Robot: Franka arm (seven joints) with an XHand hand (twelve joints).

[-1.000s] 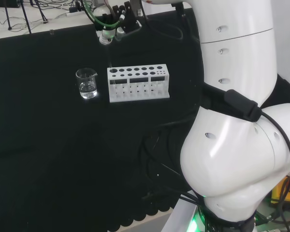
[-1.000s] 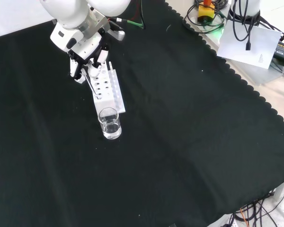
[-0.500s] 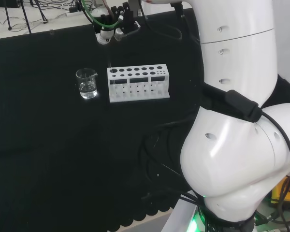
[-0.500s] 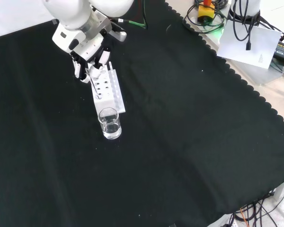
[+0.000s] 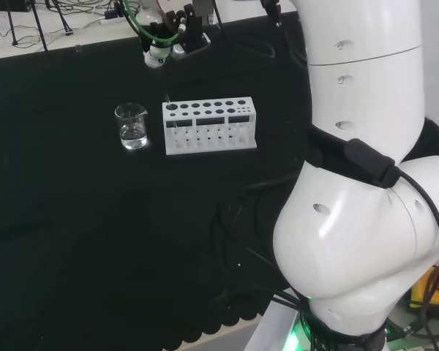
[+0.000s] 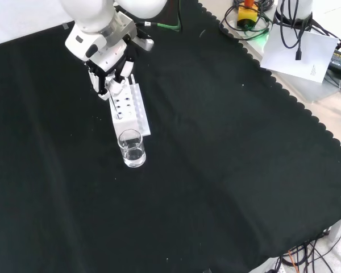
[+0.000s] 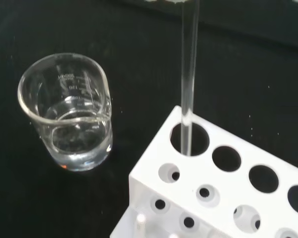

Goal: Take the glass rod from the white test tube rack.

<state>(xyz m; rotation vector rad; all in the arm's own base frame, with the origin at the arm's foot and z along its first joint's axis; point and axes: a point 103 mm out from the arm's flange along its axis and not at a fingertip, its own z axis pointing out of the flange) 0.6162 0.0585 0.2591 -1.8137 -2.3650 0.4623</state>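
White rectangular test tube rack on black cloth as landmark. Thin clear glass rod upright, lower end inside rack's end corner hole. Black and white hand above that end, fingers curled on rod top. Small clear glass beaker, some clear liquid, just beside same end, apart. Open cloth all round rack.

The hand is seen above one end of the rack, a beaker at the same end.
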